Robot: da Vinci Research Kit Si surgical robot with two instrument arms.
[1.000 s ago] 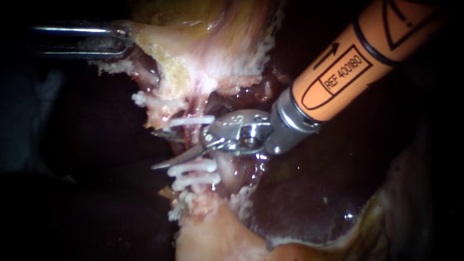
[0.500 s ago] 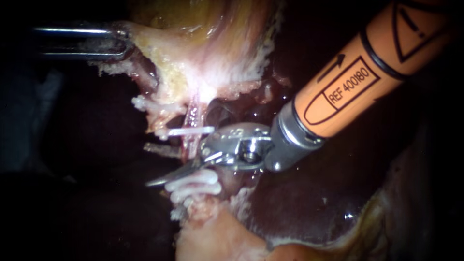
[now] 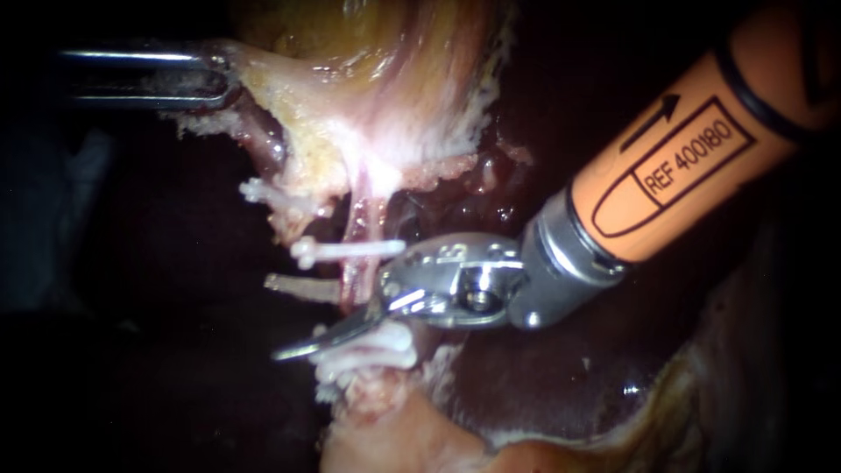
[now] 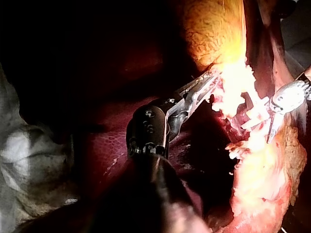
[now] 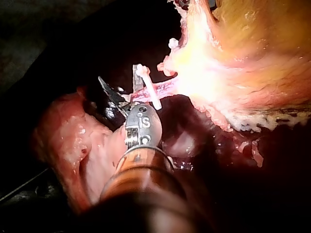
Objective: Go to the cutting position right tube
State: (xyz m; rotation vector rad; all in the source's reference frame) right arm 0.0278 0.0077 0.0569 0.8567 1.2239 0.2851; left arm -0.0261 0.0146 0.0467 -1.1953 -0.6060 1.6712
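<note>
1. Orange-shafted right instrument (image 3: 285,317) slants in from upper right, blades parted astride pink right tube (image 3: 364,223) between white clips (image 3: 350,251).
2. Steel left instrument (image 3: 221,75) level, jaws clamped on pale yellow gallbladder (image 3: 377,88).

Polished metal right instrument (image 3: 302,317), glossy orange sleeve (image 3: 683,149); matt white clips (image 3: 350,251), probably plastic; wet, glistening gallbladder (image 3: 385,79)
</note>
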